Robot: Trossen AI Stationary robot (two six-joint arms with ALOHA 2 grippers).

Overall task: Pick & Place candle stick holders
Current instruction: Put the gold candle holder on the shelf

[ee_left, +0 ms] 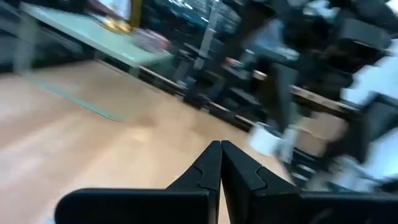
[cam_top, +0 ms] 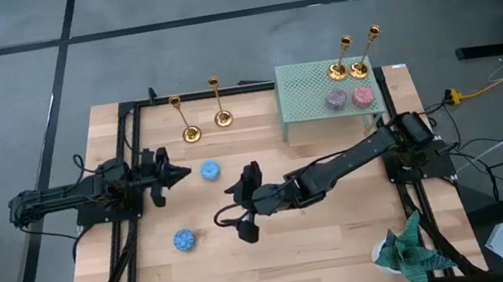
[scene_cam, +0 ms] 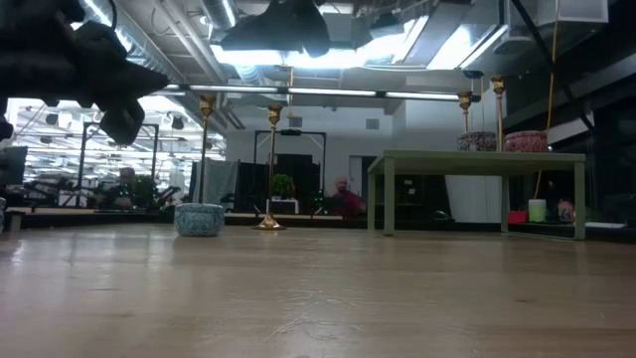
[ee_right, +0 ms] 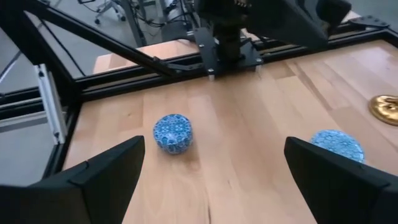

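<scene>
Two gold candlesticks (cam_top: 201,111) stand on the bare wooden table (cam_top: 348,237) toward its far edge, left of the green perforated stand (cam_top: 310,91). Two more candlesticks (cam_top: 349,67) stand on that stand's far right part, behind two pink tins (cam_top: 350,98). Right gripper (cam_top: 245,205) sits mid-table, fingers spread wide, holding nothing, to the right of two blue tins (cam_top: 210,171) (cam_top: 183,240). Left gripper (cam_top: 179,174) waits at the left side, fingers pressed together, empty. A green leafy plant in a white pot stands at the near right corner.

Readable text: almost none
No legible labels, brands, numbers or signs on anything in any view, except large, partly legible letters on the white box off the table at the near right; background markings too blurred to read.
</scene>
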